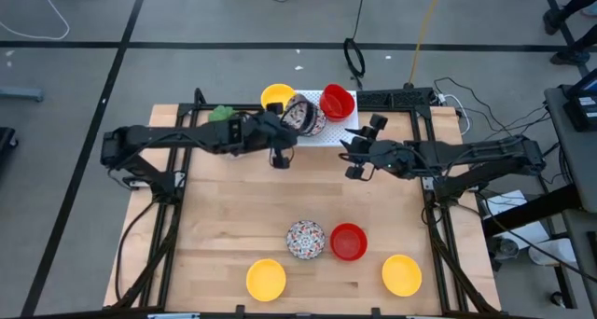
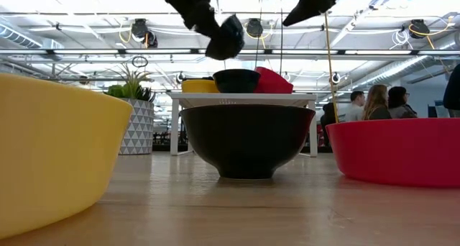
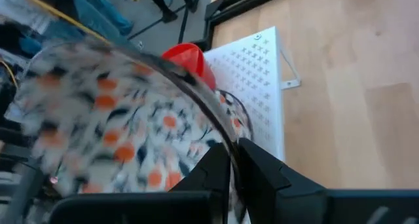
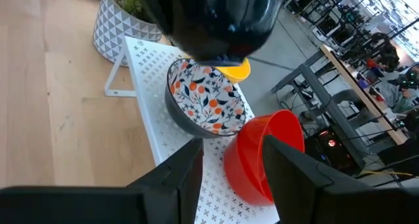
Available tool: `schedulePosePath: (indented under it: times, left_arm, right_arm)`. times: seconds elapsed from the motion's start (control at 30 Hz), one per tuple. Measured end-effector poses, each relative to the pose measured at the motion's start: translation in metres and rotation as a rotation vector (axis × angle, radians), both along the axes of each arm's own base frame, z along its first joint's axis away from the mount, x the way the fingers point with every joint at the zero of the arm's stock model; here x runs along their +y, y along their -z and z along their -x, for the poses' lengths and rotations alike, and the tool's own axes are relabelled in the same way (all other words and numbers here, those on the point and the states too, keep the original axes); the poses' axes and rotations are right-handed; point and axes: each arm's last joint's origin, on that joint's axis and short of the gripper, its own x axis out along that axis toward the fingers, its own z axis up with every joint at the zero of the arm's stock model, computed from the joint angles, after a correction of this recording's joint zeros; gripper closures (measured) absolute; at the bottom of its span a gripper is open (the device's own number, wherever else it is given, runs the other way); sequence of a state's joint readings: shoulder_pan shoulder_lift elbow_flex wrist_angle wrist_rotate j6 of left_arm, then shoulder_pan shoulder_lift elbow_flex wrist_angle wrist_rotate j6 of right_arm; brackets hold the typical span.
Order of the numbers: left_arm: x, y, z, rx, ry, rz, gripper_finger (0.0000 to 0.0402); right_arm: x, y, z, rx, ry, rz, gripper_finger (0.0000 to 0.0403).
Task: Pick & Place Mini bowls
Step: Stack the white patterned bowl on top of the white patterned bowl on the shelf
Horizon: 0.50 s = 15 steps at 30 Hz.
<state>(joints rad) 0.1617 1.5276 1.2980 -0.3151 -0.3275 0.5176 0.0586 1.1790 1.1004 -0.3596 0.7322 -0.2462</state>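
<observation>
My left arm reaches across from my left side, elbow bent, its wrist raised near the middle of the far half of the table. My left claw [image 1: 280, 156] is pinched tight on the rim of a patterned mini bowl [image 3: 124, 129], one finger [image 3: 213, 175] on each side of the wall. My right arm stretches in from the opposite side at about the same height, and my right claw [image 1: 354, 165] hangs with its fingers [image 4: 180, 175] spread apart, gripping nothing.

Patterned bowl [image 3: 124, 126] blurred at left claw [image 3: 234, 178]; yellow bowl [image 4: 237, 69] mostly hidden.
</observation>
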Motion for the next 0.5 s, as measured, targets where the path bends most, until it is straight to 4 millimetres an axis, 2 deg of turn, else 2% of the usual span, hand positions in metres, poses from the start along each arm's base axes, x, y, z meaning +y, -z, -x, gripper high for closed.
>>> schedulePosePath:
  times: [0.17,0.5]
  left_arm:
    - [0.005,0.017,-0.013,0.082,0.013,-0.097,0.0371]
    - [0.018,0.033,-0.019,0.128,-0.005,-0.083,0.0371]
  right_arm:
    - [0.0,0.007,0.0,0.016,0.0,0.001,0.0259]
    - [0.0,0.019,0.0,0.024,-0.001,0.002,0.026]
